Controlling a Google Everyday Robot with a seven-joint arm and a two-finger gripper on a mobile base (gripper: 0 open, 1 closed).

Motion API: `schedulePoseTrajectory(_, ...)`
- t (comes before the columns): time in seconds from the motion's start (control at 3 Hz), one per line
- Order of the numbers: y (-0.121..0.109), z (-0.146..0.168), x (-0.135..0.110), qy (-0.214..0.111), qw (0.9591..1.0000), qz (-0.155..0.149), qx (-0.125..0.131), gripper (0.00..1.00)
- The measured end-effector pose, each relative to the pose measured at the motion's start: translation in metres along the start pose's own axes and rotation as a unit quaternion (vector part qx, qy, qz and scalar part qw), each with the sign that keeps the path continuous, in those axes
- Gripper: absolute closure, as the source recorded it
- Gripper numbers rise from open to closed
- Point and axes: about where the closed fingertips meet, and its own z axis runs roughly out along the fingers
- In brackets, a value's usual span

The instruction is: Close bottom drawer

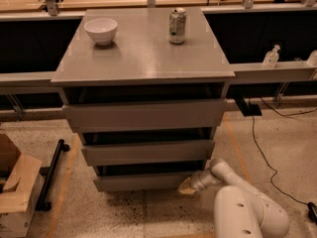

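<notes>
Arm (247, 214) bent, gripper (188, 185) low, pointing left
</notes>
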Motion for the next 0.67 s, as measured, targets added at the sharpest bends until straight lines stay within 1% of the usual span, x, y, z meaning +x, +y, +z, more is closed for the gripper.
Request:
schedulePoseTrajectory(0.33, -0.0441, -0.0240, -0.0210, -0.015, 0.9979, -0.029, 0.056, 1.00)
schedulePoseTrajectory(0.67, -0.0429, -0.0243, -0.0205, -0.015, 0.9979, -0.029, 0.056, 1.00)
